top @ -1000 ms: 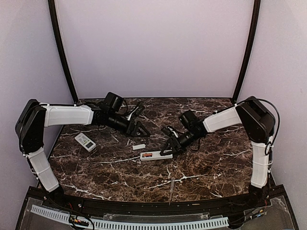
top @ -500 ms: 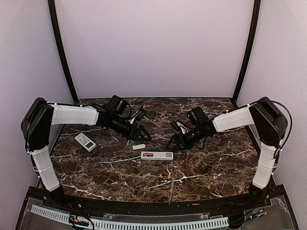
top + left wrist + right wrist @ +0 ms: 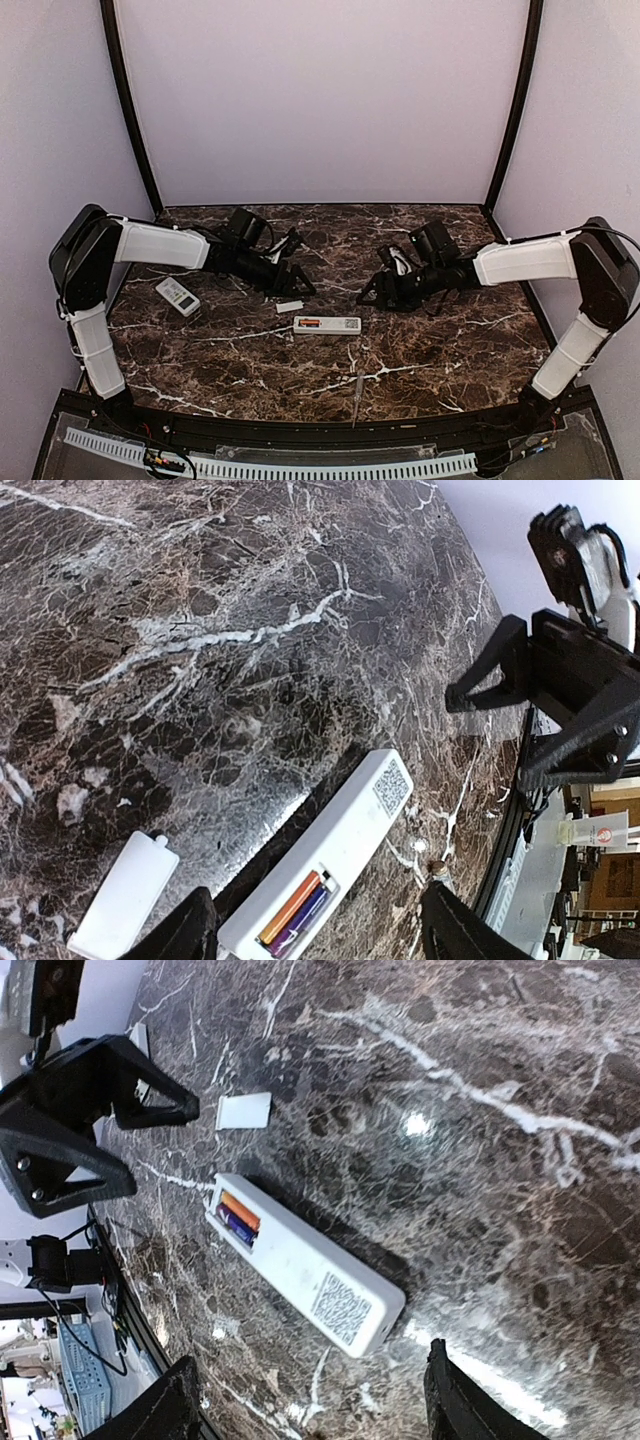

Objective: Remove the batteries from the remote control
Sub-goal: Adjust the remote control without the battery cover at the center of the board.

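On the marbled bench (image 3: 450, 340) a white remote (image 3: 327, 324) is laid back-up, its compartment uncovered at the end nearer the left arm. Two batteries (image 3: 238, 1219), one orange and one dark blue, are seated side by side in it. The left hand (image 3: 296, 280) and right hand (image 3: 374, 290) are held spread just behind the remote; nothing is gripped.

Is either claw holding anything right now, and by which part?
Nothing is held. Left claw and right claw both stand open and empty; the remote lies free on the table, batteries inside.
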